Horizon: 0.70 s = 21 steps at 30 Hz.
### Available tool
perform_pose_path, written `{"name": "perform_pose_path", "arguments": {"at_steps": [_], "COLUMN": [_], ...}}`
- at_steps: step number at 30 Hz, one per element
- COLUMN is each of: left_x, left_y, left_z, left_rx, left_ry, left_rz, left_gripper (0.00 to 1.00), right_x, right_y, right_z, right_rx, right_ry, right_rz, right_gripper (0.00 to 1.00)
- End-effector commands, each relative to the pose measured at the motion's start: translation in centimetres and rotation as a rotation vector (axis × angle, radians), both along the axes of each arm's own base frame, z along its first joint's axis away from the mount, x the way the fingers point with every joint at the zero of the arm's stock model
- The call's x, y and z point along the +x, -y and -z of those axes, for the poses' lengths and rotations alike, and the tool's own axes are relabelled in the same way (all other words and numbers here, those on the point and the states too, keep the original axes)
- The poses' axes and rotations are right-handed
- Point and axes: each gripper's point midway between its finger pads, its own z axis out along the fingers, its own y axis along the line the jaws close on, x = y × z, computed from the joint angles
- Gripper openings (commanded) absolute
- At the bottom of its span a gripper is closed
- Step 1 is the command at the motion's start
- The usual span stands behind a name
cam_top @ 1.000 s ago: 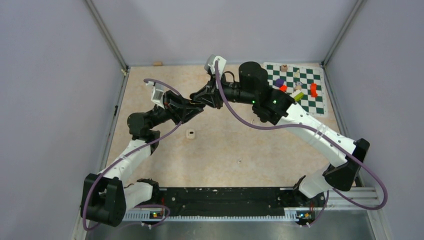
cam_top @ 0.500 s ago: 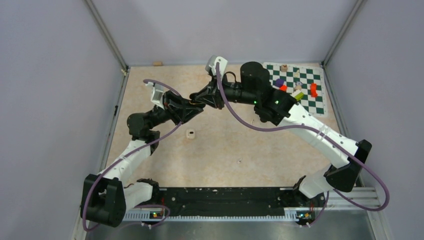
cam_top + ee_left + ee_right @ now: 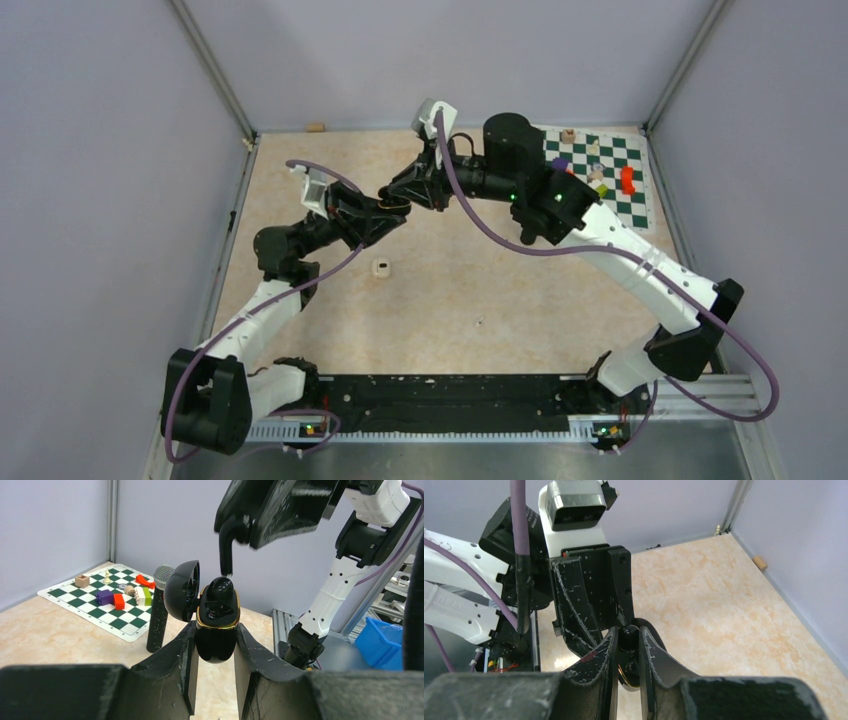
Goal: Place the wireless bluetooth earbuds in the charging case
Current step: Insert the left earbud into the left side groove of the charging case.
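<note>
Listing the left wrist view from left to right, for your reference.

Item one: a chessboard mat (image 3: 95,611) lying on the desk (image 3: 45,637), carrying coloured blocks (image 3: 104,597). None of it concerns the task.

Item two: a microphone (image 3: 159,610), upright, just beside the open lid.

Item three: the charging case (image 3: 215,642), black with a gold rim. It is clamped upright between the fingers of the left gripper (image 3: 216,627) and raised off the desk. Its lid (image 3: 181,590) hangs open to the left.

Item four: one black earbud (image 3: 220,590), standing in the case with its rounded top proud of the rim. You cannot tell whether it is fully seated.

Item five: the right gripper (image 3: 626,639), directly above the case, jaws narrowly parted. One fingertip shows just over the bud and apart from it, but the gripper appears to hold another black bud.

Step in hand, by judgement: seating the black bud still held in the right gripper. A second black bud shows in the right gripper, over the case. A small whitish item (image 3: 380,267) lies on the desk nearer the arm bases, too small to name.

Next move, by judgement: lower the held bud into the case, clear of the lid. Hold the left clamp firm and the case upright. If the bud sits high, press it lightly.
</note>
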Motion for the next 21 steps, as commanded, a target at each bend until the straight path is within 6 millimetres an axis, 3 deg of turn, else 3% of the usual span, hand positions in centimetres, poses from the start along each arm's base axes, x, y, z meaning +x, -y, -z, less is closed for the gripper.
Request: {"name": "perform_pose_path", "arguments": {"at_steps": [1,21], "left_x": [-0.4,-0.6], "left_y": [-0.4,0.0], "left_z": [-1.0,-0.4], "left_rx": [-0.009,0.018], "left_ry": [0.080,0.092], "left_rz": [-0.022,-0.006], "left_gripper": [0.00,0.00], "right_x": [-0.7,0.0], "right_y": [-0.3,-1.8], "right_z": [-3.0,-0.1], "right_rx": [0.059,0.023], "right_ry": [0.011,-0.041], "right_rz": [-0.016,-0.024], "right_gripper": [0.04,0.04]}}
